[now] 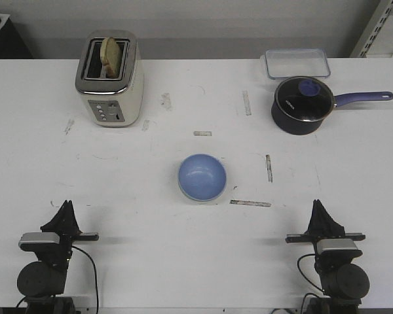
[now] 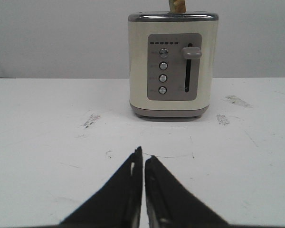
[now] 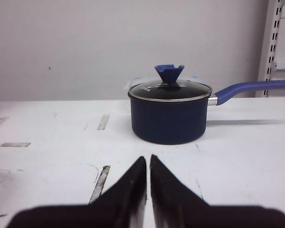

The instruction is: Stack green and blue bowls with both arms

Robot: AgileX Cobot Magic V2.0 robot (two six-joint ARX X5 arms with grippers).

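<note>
The light blue bowl [image 1: 202, 176] stands upright in the middle of the table. A thin pale edge shows under its near rim; I cannot tell whether that is the green bowl. No separate green bowl shows in any view. My left gripper [image 1: 67, 205] rests at the near left, shut and empty, far from the bowl. In the left wrist view [image 2: 143, 155] it points at the toaster. My right gripper [image 1: 316, 204] rests at the near right, shut and empty. In the right wrist view [image 3: 147, 159] it points at the saucepan.
A cream toaster [image 1: 109, 78] with bread in it stands at the far left, also in the left wrist view [image 2: 173, 64]. A dark blue lidded saucepan [image 1: 302, 104] stands far right, handle to the right, also in the right wrist view [image 3: 169, 111]. A clear lidded box [image 1: 297, 63] lies behind it.
</note>
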